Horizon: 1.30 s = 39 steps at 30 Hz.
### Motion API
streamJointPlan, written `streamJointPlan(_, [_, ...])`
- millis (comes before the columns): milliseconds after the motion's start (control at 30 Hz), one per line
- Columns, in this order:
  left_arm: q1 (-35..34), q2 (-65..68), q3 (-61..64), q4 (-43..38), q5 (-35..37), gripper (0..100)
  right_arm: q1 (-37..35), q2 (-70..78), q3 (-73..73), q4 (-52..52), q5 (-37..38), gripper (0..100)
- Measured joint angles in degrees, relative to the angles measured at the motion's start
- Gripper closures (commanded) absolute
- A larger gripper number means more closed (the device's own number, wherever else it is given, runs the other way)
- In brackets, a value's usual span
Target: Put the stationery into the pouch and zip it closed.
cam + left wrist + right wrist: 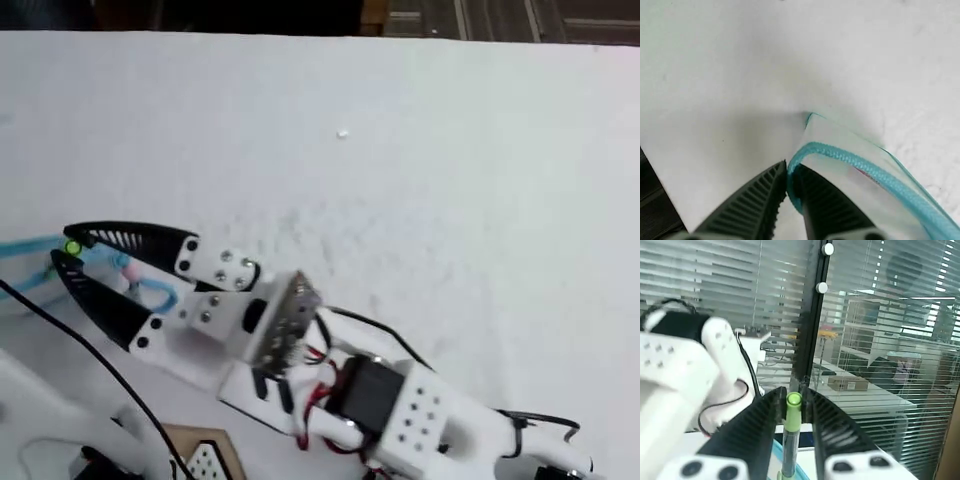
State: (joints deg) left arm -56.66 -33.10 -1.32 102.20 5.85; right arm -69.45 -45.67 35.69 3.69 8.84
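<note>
Left wrist view: the pouch [850,150] is clear plastic edged by a teal zipper [865,172] and lies on the white counter [715,75]. The left claw [788,170] is clamped on the end of that zipper edge, one dark ribbed finger on each side of the teal band, and the corner of the pouch is lifted slightly off the surface there. In the high view the pouch [30,246] sits at the left edge of the counter [400,150], with its teal lines running apart toward the right claw [65,247]. That claw is closed on a pen [72,247] with a green end, which shows between the two black fingertips. In the right wrist view the pen [790,432] stands between the fingers of the right claw [792,392], green end uppermost. A strip of teal runs beside its barrel lower down, but I cannot tell whether the lower end is inside the pouch. The right arm [400,400] reaches in from the near right corner. The white body of the left arm [680,370] is close beside the claw. Window blinds [880,340] lie behind. A small white speck [343,134] lies well apart on the counter.
</note>
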Motion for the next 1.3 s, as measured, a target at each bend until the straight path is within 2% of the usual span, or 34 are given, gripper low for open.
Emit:
streamJointPlan(167, [0.00, 0.00, 0.00, 0.00, 0.00, 98, -0.09, 2.29, 1.32, -4.31, 5.54, 98.2])
streamJointPlan(333, [0.00, 0.00, 0.00, 0.00, 0.00, 98, -0.09, 5.36, 1.41, -5.19, 7.74, 98.2])
streamJointPlan(600, [0.00, 0.00, 0.00, 0.09, 0.00, 98, -0.09, 21.89, -0.26, -5.54, 11.87, 97.6])
streamJointPlan(800, [0.00, 0.00, 0.00, 0.09, 0.00, 98, -0.09, 27.08, -2.37, -5.27, 11.87, 81.1])
streamJointPlan(900, [0.00, 0.00, 0.00, 0.09, 0.00, 98, -0.18, 26.99, -2.81, -2.20, 11.87, 75.9])
streamJointPlan(1300, [0.00, 0.00, 0.09, 0.09, 0.00, 98, -4.40, 15.12, -3.16, 16.44, 11.87, 75.8])
